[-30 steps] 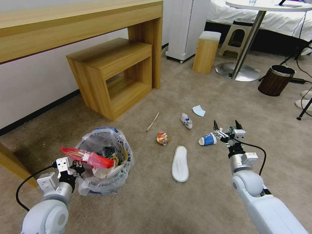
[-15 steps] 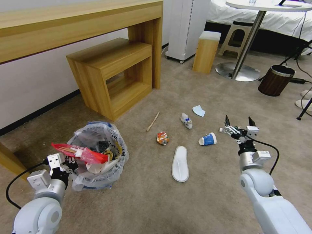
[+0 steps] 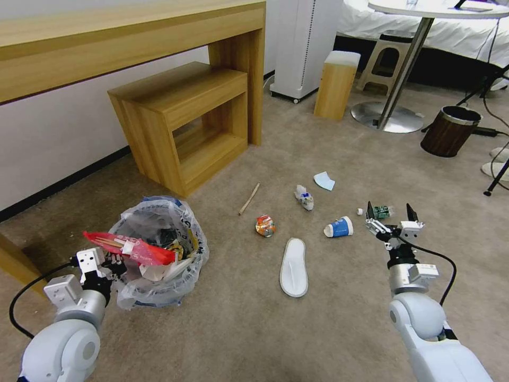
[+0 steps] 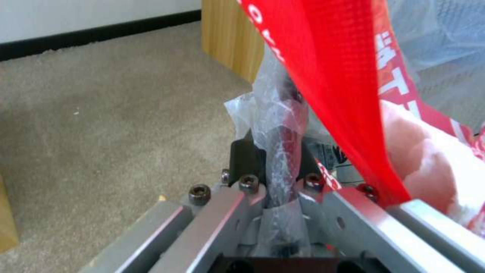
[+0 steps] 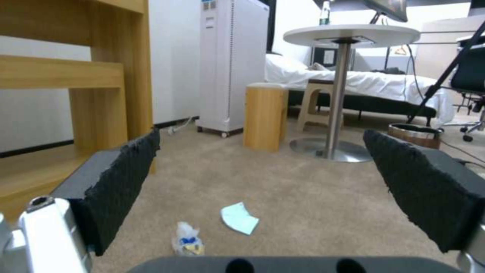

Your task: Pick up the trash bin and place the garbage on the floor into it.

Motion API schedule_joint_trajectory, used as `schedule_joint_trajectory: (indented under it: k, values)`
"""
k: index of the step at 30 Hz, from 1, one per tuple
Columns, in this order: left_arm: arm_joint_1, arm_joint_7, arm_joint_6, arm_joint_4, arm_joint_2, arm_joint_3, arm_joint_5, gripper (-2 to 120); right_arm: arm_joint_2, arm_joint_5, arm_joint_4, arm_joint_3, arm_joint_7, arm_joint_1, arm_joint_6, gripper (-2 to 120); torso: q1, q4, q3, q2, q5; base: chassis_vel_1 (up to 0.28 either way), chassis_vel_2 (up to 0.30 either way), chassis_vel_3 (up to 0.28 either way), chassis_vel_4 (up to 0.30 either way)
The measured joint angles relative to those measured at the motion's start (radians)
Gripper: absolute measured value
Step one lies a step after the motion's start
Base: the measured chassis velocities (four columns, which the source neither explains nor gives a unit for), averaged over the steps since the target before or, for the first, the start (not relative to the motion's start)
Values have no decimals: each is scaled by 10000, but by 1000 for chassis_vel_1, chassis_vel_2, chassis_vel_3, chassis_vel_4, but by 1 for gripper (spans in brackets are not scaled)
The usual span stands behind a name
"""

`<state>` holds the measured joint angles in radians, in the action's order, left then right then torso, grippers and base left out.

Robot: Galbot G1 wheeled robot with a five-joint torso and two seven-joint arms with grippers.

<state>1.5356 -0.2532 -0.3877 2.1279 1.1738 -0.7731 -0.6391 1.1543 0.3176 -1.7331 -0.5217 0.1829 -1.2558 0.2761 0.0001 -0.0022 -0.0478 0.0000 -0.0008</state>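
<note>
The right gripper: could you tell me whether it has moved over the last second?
Yes. The right gripper has drawn back rightward, away from the blue-and-white cup, which lies unmoved on the carpet.

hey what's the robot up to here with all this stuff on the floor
It is tidying litter off the carpet. The left claw is clamped on the rim of the bagged trash bin, already stuffed with wrappers. The right claw hangs open beside a blue and white cup. A slipper, a crushed can and a stick lie loose.
</note>
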Motion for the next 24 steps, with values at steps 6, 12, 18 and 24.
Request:
schedule_joint_trajectory:
  k: [6, 12, 18, 24]
  values:
    - [0, -14, 1, -97, 0, -43, -11, 0, 84, -139, 98, 160, 21, 67, 37, 100, 0, 0, 0, 0, -2, 0, 0, 0, 0]
    - [10, -13, 3, -138, 17, -63, -6, 0, 70, -291, 172, 168, 32, 82, 87, 100, 0, 0, 0, 0, -2, 0, 0, 0, 0]
    - [-11, -12, 12, -138, 72, -22, 20, 0, 67, -347, 195, 145, 55, 59, 118, 100, 0, 0, 0, 0, 0, 0, 0, 0, 0]
    - [-9, -12, 38, -136, 105, -2, 69, 0, 57, -364, 221, 134, 92, 32, 172, 100, 0, 0, 0, 1, 0, 0, 0, 0, 0]
